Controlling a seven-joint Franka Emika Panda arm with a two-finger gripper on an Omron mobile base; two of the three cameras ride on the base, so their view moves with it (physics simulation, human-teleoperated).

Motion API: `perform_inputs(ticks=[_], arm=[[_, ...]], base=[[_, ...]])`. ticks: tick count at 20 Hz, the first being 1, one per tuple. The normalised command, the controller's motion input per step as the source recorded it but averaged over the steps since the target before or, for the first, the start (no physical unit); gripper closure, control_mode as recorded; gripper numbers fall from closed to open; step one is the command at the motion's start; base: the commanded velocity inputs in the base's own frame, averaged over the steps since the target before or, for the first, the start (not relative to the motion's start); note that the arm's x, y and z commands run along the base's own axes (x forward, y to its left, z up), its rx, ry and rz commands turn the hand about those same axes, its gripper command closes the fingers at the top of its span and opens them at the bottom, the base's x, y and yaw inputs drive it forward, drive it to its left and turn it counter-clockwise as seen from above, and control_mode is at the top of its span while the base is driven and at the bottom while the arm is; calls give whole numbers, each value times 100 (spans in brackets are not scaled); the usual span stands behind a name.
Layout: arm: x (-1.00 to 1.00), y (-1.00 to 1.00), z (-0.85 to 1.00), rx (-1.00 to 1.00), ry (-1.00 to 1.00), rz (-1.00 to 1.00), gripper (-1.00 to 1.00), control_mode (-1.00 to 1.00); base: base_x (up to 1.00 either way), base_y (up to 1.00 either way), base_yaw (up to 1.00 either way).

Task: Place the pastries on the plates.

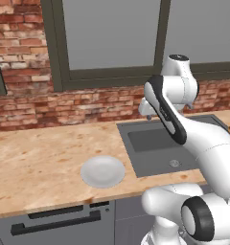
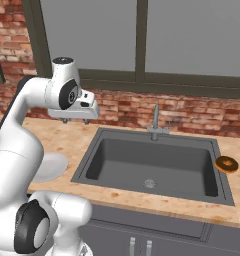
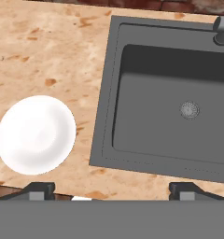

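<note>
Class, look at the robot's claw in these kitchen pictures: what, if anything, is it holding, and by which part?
Nothing is held. The claw is open above the counter; the doughnut lies right of the sink.

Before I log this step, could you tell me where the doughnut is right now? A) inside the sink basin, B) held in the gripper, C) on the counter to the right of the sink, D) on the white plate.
C: the doughnut lies on the wooden counter just past the sink's right rim, and the plate left of the sink is bare.
</note>
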Motion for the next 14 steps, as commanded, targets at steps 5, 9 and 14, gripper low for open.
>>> perform_inputs(ticks=[5, 9, 14], arm=[[0, 0, 0, 0, 0, 0, -100, 100], [0, 0, 0, 0, 0, 0, -100, 100], [0, 0, 0, 0, 0, 0, -100, 100]], base=[[-6, 0, 0], [-47, -15, -5], [-61, -67, -9]])
